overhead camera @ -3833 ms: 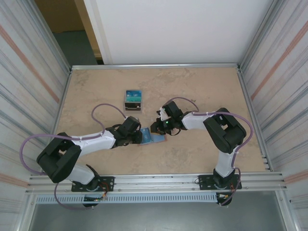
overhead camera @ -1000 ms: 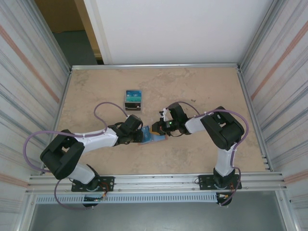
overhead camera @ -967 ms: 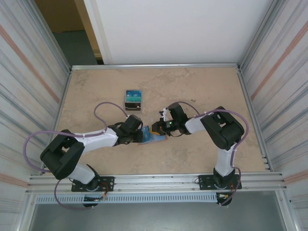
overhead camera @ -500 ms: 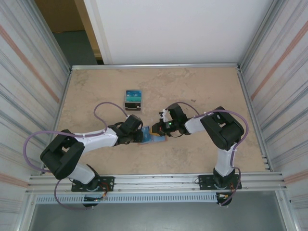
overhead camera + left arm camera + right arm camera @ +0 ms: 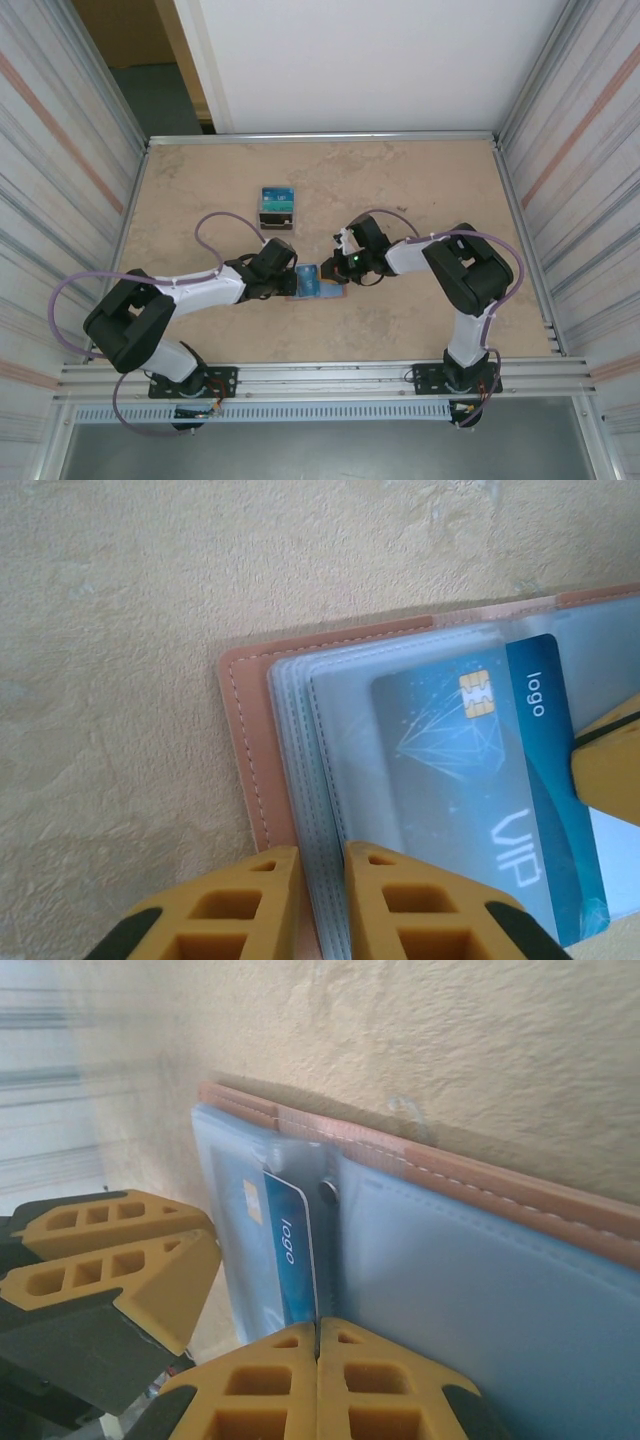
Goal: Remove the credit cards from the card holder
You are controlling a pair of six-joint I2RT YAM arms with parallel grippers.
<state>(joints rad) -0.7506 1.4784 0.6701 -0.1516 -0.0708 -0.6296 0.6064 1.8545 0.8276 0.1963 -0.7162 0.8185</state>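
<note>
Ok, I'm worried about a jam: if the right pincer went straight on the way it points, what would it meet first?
The blue card held in the right pincer, driving it deeper into the wallet. The left pincer sits to one side, probably clear.

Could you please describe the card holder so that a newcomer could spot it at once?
On the beige table, look near the middle, where the left gripper and right gripper meet. The card holder lies flat and open there; unlike the dark stand behind it, it has a salmon-pink cover and clear sleeves holding a blue card.
</note>
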